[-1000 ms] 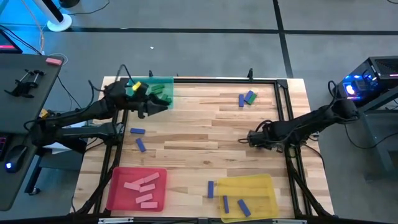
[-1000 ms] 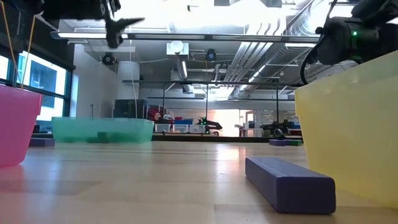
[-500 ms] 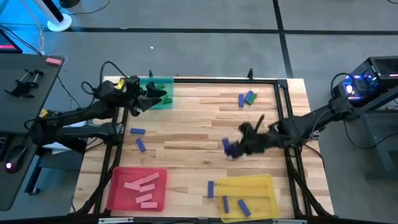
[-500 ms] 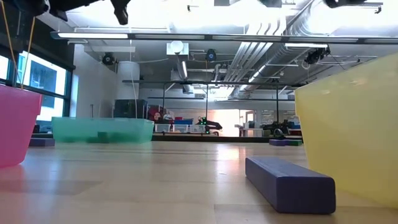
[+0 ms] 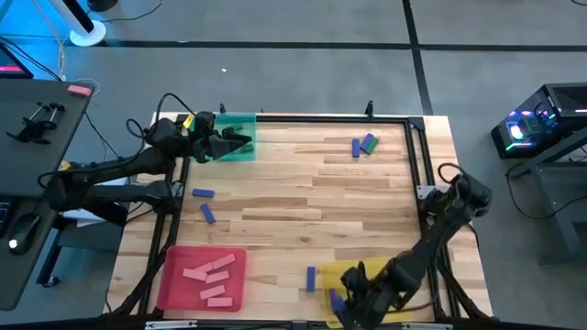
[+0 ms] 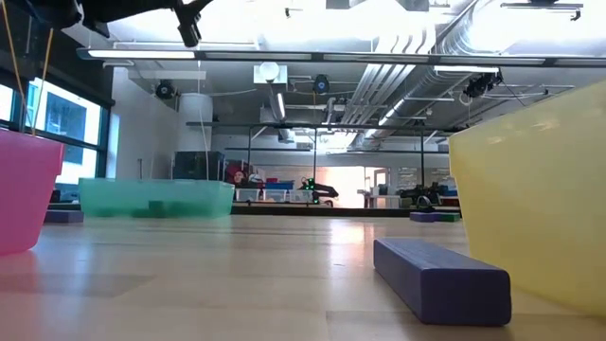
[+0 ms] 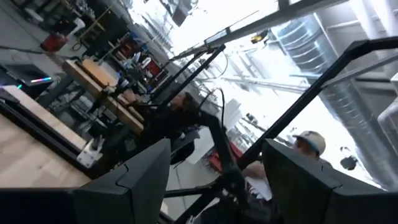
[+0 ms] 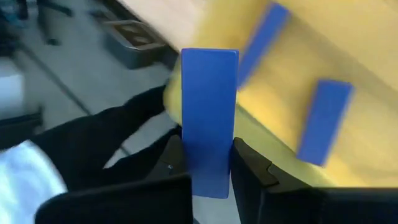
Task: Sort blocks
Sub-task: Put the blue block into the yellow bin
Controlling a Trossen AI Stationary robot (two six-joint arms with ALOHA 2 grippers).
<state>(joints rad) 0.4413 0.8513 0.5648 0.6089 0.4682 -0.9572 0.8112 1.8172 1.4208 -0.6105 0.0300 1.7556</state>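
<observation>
A: What is being carried by the right pincer [image 8: 208, 165]?

B: A blue block [image 8: 209, 118] is being pinched end-up over the yellow tray [image 5: 390, 273], lower right of the high view, likely for release among the blue blocks there.

A: And the left pincer [image 5: 240, 142]?

B: It is being held spread over the green tray [image 5: 246, 121], upper left, nothing gripped.

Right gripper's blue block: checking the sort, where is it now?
The blue block is clamped in the right gripper, over the yellow tray at the table's near right corner.
</observation>
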